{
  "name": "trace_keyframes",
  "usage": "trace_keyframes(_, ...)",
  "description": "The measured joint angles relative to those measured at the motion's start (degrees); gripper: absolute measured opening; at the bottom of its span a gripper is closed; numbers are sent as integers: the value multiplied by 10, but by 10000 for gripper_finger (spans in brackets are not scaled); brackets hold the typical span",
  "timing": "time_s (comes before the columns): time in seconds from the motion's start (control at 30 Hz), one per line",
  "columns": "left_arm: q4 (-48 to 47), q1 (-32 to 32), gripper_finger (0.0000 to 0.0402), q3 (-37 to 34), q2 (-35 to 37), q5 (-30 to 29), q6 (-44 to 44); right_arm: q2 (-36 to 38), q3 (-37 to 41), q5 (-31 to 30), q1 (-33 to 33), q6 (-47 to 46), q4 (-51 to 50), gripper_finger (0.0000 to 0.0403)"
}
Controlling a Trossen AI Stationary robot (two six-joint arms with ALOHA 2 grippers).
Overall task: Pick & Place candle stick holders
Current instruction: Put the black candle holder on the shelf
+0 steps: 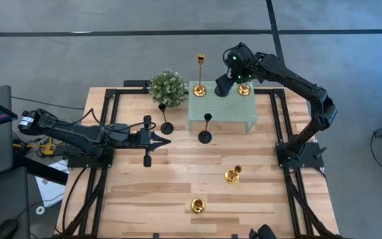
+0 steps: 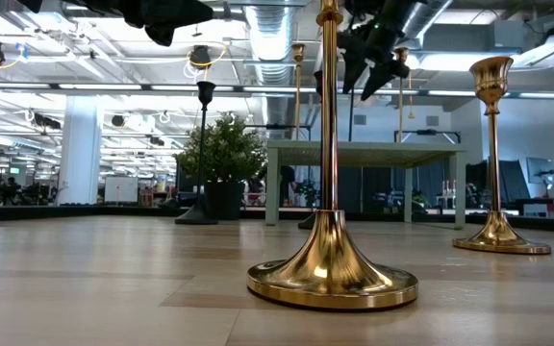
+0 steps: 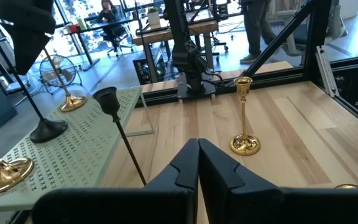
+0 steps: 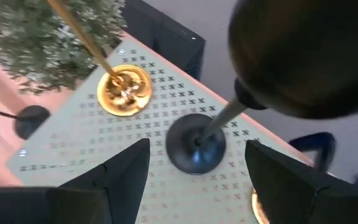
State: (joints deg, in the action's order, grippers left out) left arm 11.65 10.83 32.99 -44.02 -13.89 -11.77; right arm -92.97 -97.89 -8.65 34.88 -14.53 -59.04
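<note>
A mint green perforated stand [image 1: 221, 109] stands at the table's far middle. On it stand two tall gold holders and a black holder [image 4: 196, 151], each on its round base. My right gripper [image 4: 196, 146] is open above the stand, its fingers off to one side of the black holder's stem without touching it. Two black holders [image 1: 166, 126] [image 1: 205, 136] and two gold holders [image 1: 233, 174] [image 1: 197, 206] stand on the table. My left gripper [image 1: 159, 139] is shut and empty at the table's left middle.
A round green bushy plant [image 1: 168, 86] stands at the far left, next to the stand. Dark frame rails [image 1: 105, 133] run along the table's left and right sides. The near gold holder [image 2: 333, 279] fills the front of the low view.
</note>
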Motion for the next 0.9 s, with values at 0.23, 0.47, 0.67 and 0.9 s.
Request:
trace_keyframes(0.23,0,0,10,0,0,0,0,0,0,-19,-17,-6,-3,255)
trace_keyframes(0.47,0,0,9,0,0,0,0,0,1,-44,-23,-6,-3,255)
trace_keyframes(0.67,0,0,10,0,0,0,0,0,1,-39,-27,-8,-3,255)
trace_keyframes(0.9,0,0,10,0,0,0,0,3,-6,-36,-44,-18,-8,255)
